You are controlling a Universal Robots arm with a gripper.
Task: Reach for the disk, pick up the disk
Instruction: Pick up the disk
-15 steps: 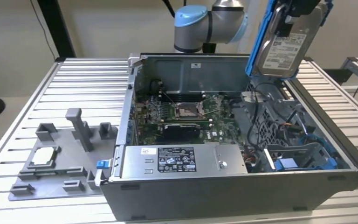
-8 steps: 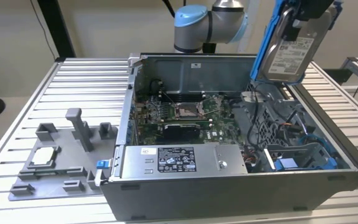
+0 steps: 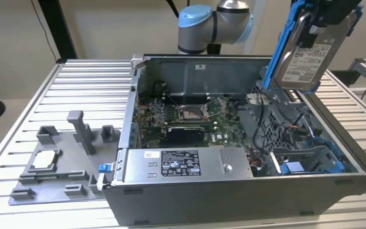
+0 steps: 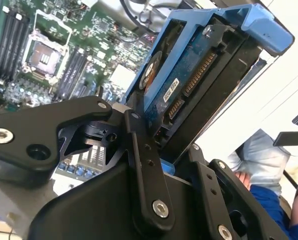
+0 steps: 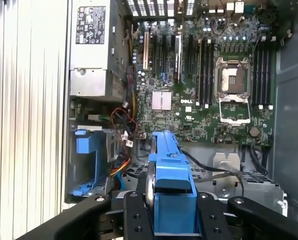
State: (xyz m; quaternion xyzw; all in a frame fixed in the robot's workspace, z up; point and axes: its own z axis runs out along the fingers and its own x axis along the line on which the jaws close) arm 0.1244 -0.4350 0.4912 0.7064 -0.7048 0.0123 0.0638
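The gripper [image 3: 323,21] pinches the disk [image 3: 307,59] by its upper end and holds it in the air, tilted, above the open computer case [image 3: 234,200] on the exterior view's right. In both wrist views the black fingers [image 5: 139,215] press on either side of the blue carrier frame [image 5: 171,175], with the motherboard [image 5: 209,95] well below.

The risk, as I judge it, is a slip. The fingers bear on smooth plastic and bare metal near one end only, so the disk's weight hangs below the hold and could pivot or slide out. A fall would land on the drive-bay end of the case, its metal brackets or the loose cables [image 5: 121,117]. The frame is thin and may flex under the squeeze.

The disk is a flat silver slab with a white label on one face and a dark circuit side with connectors [image 4: 199,75]. The case is grey sheet metal; the desk [image 3: 87,86] is ribbed aluminium slats, and a grey moulded tray [image 3: 55,167] sits on it.
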